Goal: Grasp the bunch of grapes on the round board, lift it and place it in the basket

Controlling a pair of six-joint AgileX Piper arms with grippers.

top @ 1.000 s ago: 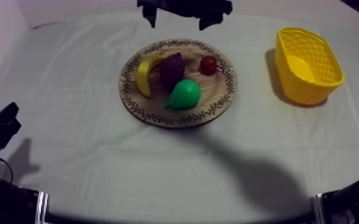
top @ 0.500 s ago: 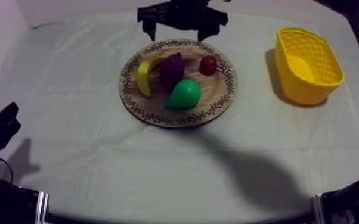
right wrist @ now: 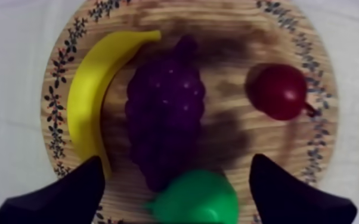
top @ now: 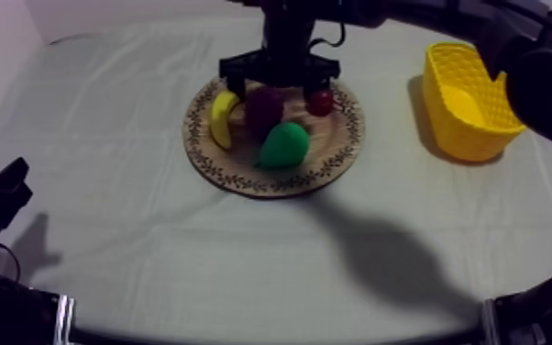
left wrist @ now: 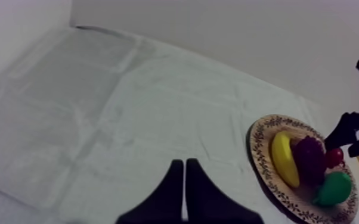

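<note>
My right pincer hangs wide apart over the bunch of grapes — it lies on the wooden board, just beside the banana. Looks light, stiff, bumpy; I'd pinch across its fat middle. Left pincer closed, empty.

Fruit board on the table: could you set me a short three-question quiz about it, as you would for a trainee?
1. True or false: the right tool hangs open over the grapes.
2. Which lies between the banana and the small red fruit? A a lemon; B the grapes; C an orange.
3. Fill in: the left tool, off to the side of the board, is ___.
Key: 1 true; 2 B; 3 shut.
</note>
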